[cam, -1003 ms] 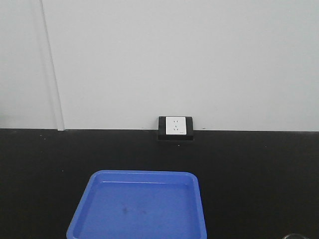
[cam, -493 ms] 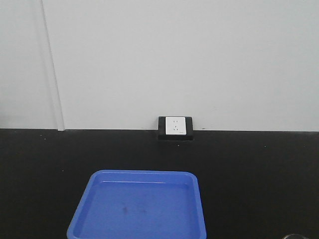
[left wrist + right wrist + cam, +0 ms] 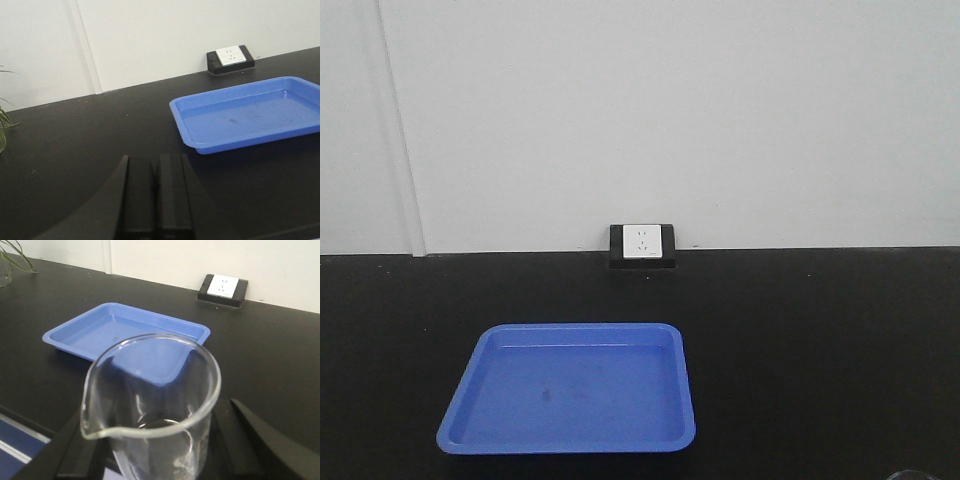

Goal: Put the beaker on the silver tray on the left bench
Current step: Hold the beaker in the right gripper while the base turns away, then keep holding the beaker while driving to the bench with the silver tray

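The beaker (image 3: 150,390) is clear glass with a pouring lip. It stands upright between the black fingers of my right gripper (image 3: 157,450), which is shut on it, above the near edge of the black bench (image 3: 280,355). A sliver of its rim (image 3: 912,474) shows at the bottom right of the front view. My left gripper (image 3: 154,172) is shut and holds nothing, low over the bench (image 3: 75,150). The silver tray is out of view.
A blue tray (image 3: 460,425) lies on the bench, also seen from the left wrist (image 3: 210,145) and the right wrist (image 3: 65,337). A wall socket (image 3: 643,244) sits at the back by the white wall. Plant leaves (image 3: 4,125) reach in at the left.
The front view has shifted: the blue tray and the socket have slid left and up in the picture, and the whole tray now shows.
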### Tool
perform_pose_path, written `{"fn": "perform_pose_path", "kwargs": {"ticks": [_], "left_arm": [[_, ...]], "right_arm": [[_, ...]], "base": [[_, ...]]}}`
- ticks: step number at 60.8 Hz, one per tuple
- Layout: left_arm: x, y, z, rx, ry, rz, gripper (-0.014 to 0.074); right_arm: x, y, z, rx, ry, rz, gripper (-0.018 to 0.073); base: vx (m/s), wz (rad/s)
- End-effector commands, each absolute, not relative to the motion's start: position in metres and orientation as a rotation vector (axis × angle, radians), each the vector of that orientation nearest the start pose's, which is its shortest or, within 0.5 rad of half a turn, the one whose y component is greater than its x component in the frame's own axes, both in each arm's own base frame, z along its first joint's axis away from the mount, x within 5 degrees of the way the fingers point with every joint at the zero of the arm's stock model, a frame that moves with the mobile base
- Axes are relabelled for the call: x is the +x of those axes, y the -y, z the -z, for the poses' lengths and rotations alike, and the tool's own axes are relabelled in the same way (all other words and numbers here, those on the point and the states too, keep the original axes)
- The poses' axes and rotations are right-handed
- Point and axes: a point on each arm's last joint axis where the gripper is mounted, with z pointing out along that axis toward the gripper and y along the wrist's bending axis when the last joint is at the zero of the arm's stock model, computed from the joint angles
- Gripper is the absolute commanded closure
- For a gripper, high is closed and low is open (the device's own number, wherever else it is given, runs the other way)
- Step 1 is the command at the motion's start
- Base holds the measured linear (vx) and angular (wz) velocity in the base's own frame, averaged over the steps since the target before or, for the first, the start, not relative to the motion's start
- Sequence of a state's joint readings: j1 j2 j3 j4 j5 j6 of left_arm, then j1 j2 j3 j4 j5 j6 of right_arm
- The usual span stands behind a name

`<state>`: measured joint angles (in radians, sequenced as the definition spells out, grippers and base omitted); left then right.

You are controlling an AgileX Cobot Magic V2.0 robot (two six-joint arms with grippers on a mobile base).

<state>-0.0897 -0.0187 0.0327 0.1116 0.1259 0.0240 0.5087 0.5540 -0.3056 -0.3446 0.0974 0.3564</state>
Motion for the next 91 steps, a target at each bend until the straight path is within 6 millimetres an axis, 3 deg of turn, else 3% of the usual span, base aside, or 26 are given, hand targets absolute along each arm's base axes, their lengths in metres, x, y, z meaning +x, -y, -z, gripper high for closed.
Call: {"fn": "perform_pose_path", "kwargs": {"ticks": [1, 38, 91], "left_arm": [[0.0564, 0.0049, -0.1925, 0.167, -1.548, -0.026, 0.0595], [0.0564, 0.0049, -0.1925, 0.167, -1.548, -0.026, 0.0595], [0.0564, 0.0049, -0.1925, 0.167, -1.548, -0.026, 0.0595]], "right_arm": [[0.1068, -0.0583, -0.2795, -0.439, -1.678, -0.358, 0.0571], [0.1068, -0.0583, -0.2795, -0.439, -1.678, -0.358, 0.0571], [0.1068, -0.0583, -0.2795, -0.439, -1.678, -0.358, 0.0571]], "base": [[-0.19, -0.13], [-0.25, 0.04], [-0.28, 0.32]]}}
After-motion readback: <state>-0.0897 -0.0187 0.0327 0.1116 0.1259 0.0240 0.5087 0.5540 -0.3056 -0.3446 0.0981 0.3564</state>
